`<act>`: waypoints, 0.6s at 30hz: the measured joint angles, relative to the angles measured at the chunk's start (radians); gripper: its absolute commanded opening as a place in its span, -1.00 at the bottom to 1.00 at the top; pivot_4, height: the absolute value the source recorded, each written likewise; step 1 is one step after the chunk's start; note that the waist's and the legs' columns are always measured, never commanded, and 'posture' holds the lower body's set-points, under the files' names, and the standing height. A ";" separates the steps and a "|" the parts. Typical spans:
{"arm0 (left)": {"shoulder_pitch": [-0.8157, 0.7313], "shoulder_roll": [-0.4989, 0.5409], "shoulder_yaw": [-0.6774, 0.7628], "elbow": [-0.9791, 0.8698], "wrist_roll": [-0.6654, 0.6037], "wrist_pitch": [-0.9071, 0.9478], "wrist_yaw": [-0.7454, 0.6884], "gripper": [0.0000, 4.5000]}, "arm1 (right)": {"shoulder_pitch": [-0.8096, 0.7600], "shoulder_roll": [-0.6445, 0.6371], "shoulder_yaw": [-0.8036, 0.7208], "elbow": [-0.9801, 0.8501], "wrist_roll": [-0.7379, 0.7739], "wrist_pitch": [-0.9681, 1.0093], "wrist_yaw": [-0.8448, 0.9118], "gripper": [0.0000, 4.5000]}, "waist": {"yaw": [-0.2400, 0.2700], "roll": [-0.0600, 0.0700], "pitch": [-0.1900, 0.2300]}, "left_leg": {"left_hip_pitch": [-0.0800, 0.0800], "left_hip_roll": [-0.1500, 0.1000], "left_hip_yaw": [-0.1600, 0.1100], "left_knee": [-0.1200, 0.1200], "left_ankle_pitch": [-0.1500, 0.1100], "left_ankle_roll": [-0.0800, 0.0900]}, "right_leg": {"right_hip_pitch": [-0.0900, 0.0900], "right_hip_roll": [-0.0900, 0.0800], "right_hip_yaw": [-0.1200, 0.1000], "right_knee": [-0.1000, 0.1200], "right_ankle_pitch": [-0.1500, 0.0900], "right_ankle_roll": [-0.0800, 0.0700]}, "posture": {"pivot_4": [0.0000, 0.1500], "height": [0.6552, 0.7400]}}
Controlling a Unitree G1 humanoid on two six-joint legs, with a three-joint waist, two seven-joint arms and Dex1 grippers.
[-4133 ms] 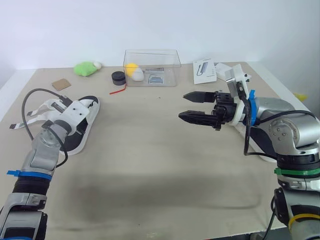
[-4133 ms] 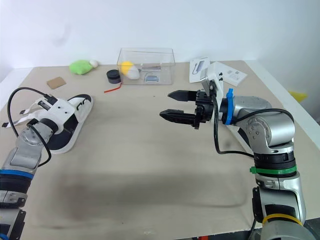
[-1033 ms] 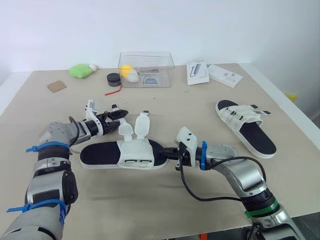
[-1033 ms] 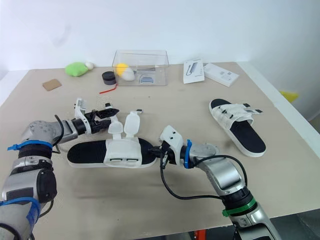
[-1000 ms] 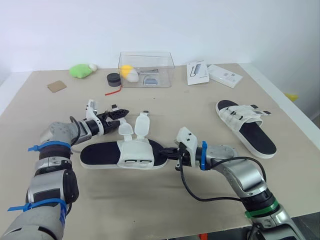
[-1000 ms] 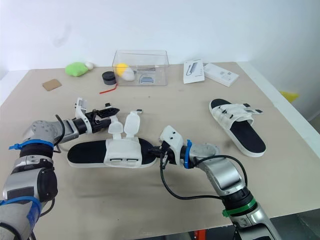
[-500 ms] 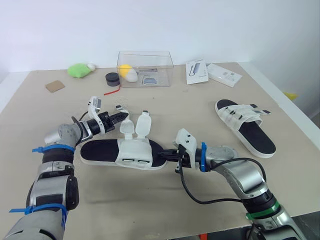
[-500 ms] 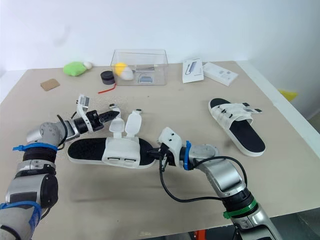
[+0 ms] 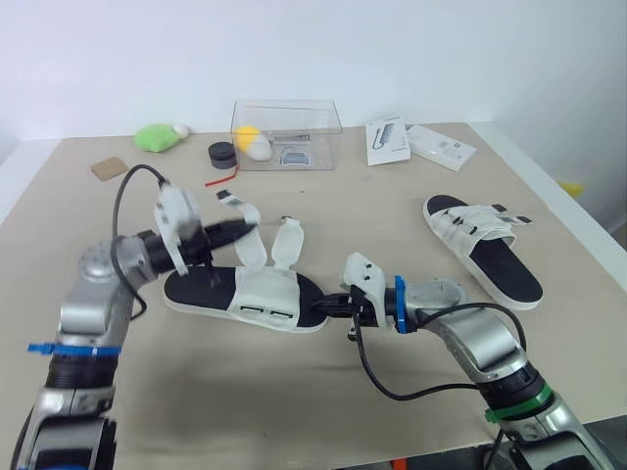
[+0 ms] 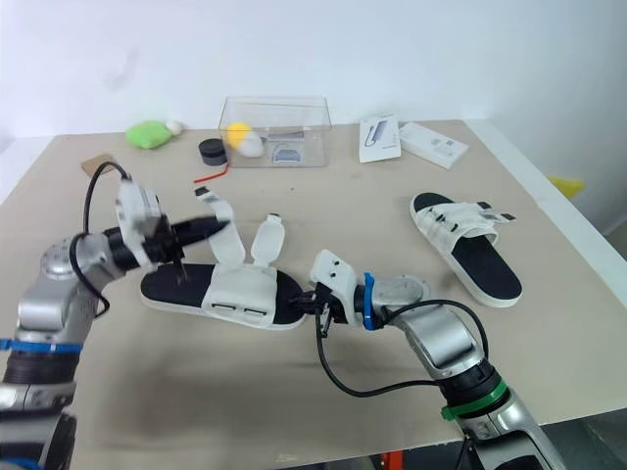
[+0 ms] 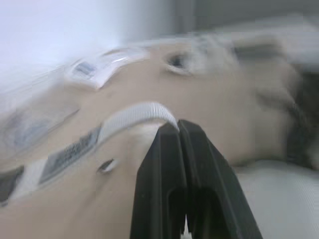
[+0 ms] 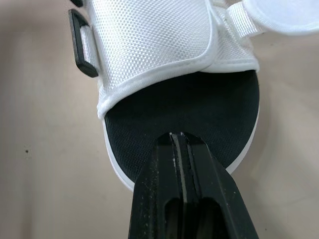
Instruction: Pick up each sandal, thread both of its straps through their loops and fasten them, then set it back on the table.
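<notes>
Left claw (image 9: 235, 229) pinched tight on a raised white strap (image 9: 253, 240) of the near sandal (image 9: 211, 291), right claw (image 9: 331, 306) clamped on its toe

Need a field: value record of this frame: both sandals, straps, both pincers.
near sandal: flat on the table, mid-front, between the arms
strap: unfastened, lifted off the upper, pinched at the left pincer's tip
other strap: unfastened, standing up, not held
left pincer: shut on strap
right pincer: shut on near sandal, at the rim of one end of the sole
far sandal: on the table to the robot's right, untouched, straps lying across its upper
progress: near sandal not yet fastened
</notes>
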 measured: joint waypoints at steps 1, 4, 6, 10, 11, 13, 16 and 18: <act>0.014 0.000 -0.010 0.008 0.027 -0.146 -0.025 -0.97 | -0.002 0.000 0.002 0.003 -0.001 -0.002 0.001 -1.00 | 0.000 0.000 0.000 | 0.000 0.000 0.000 0.000 0.000 0.000 | 0.000 0.000 0.000 0.000 0.000 0.000 | 1.00 1.00; 0.011 0.007 -0.032 0.119 0.072 -0.592 -0.083 -0.97 | -0.009 0.001 0.009 0.008 -0.005 -0.006 0.002 -1.00 | 0.001 0.000 0.000 | 0.001 0.000 0.001 0.000 0.002 0.003 | 0.000 -0.002 0.000 0.000 0.001 0.002 | 1.00 1.00; -0.021 0.030 -0.048 0.271 0.102 -0.935 -0.089 -0.97 | -0.014 0.001 0.012 0.015 -0.008 -0.008 0.005 -1.00 | 0.001 0.000 0.000 | 0.001 0.000 0.001 0.000 0.003 0.004 | 0.000 -0.002 0.000 0.000 0.002 0.003 | 1.00 1.00; -0.096 0.064 -0.082 0.444 0.158 -1.305 -0.037 -0.97 | -0.022 -0.002 0.014 0.020 -0.013 -0.009 0.018 -1.00 | 0.001 0.000 0.000 | 0.000 0.001 0.002 0.000 0.003 0.005 | 0.000 -0.004 -0.001 -0.001 0.002 0.005 | 1.00 1.00; -0.105 0.066 -0.082 0.463 0.173 -1.354 -0.022 -0.97 | -0.023 -0.002 0.014 0.020 -0.013 -0.009 0.020 -1.00 | 0.000 0.000 0.000 | 0.000 0.000 0.003 0.000 0.003 0.005 | 0.000 -0.005 0.000 -0.001 0.004 0.008 | 1.00 1.00; -0.097 0.079 -0.083 0.468 0.220 -1.416 0.012 -0.97 | -0.025 -0.002 0.015 0.021 -0.013 -0.011 0.029 -1.00 | -0.004 0.000 0.000 | 0.000 0.000 0.005 0.000 0.002 0.005 | -0.001 -0.006 0.000 -0.001 0.005 0.009 | 1.00 1.00; -0.066 0.090 -0.094 0.458 0.257 -1.424 0.048 -0.97 | -0.029 -0.004 0.016 0.022 -0.017 -0.011 0.038 -1.00 | -0.005 0.000 0.000 | 0.000 0.000 0.006 0.000 0.001 0.005 | -0.001 -0.007 -0.001 -0.001 0.004 0.009 | 1.00 1.00; -0.038 0.094 -0.094 0.435 0.325 -1.424 0.090 -0.97 | -0.033 -0.004 0.016 0.024 -0.020 -0.011 0.041 -1.00 | -0.005 0.000 0.000 | 0.000 0.000 0.007 0.000 0.001 0.005 | -0.001 -0.008 -0.001 -0.001 0.004 0.009 | 1.00 1.00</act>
